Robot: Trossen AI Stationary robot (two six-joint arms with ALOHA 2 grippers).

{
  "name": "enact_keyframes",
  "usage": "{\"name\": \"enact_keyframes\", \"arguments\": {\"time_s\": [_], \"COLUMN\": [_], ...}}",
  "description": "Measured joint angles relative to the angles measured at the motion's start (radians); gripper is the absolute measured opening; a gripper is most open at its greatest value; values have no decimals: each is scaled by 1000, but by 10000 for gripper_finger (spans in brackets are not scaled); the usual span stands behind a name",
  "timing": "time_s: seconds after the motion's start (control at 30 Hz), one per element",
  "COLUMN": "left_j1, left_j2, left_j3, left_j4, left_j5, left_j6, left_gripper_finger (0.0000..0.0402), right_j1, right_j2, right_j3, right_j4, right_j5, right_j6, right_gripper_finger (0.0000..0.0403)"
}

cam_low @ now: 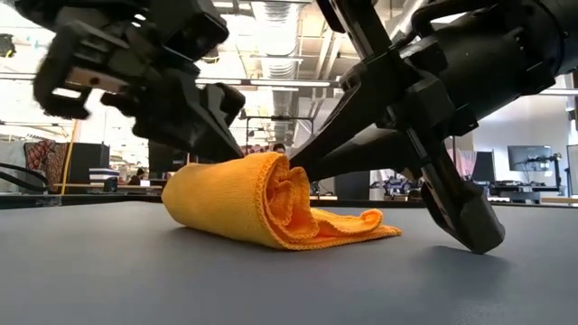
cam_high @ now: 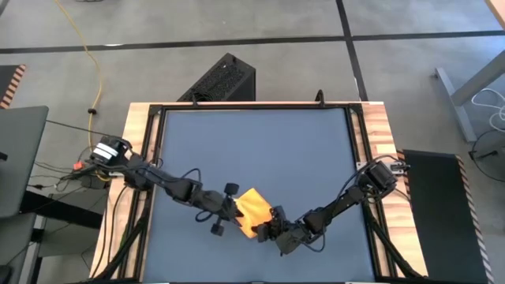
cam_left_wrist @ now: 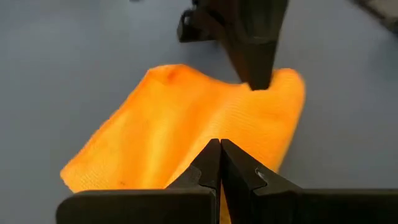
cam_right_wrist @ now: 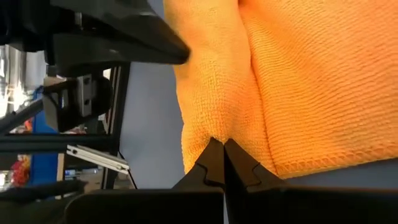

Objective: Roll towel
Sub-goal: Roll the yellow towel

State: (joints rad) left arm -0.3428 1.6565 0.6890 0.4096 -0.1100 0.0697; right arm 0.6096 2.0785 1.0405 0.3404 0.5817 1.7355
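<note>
The towel (cam_low: 271, 203) lies near the counter's (cam_high: 260, 150) near edge, loosely coiled at one end with a flat tail not yet wound in, so the roll appears partly done. The left gripper (cam_left_wrist: 219, 152) and right gripper (cam_right_wrist: 219, 149), fingertips pressed together, each meet the cloth from opposite sides; whether either pinches fabric cannot be told.

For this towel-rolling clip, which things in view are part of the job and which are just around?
Part of the job:
towel, partly rolled
left gripper, shut at the towel
right gripper, shut at the towel

Just around:
black box beyond the table
yellow cable on the floor
</note>
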Motion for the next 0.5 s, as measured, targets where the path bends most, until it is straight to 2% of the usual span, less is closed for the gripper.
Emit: {"name": "enact_keyframes", "arguments": {"time_s": [0.1,0.27,0.5], "left_j1": [30,67,99], "left_j2": [0,0,34], "left_j3": [30,31,32], "left_j4": [-60,-62,-48], "left_j5": [45,104,149], "left_j6": [21,36,42], "left_gripper_finger": [0,0,0], "right_j1": [5,16,12], "right_j2": [0,-2,-3], "right_j3": [0,2,2], "right_j4": [-21,-81,-95], "right_j5": [8,30,28], "right_j6": [44,129,157], "right_gripper_finger": [11,11,10]}}
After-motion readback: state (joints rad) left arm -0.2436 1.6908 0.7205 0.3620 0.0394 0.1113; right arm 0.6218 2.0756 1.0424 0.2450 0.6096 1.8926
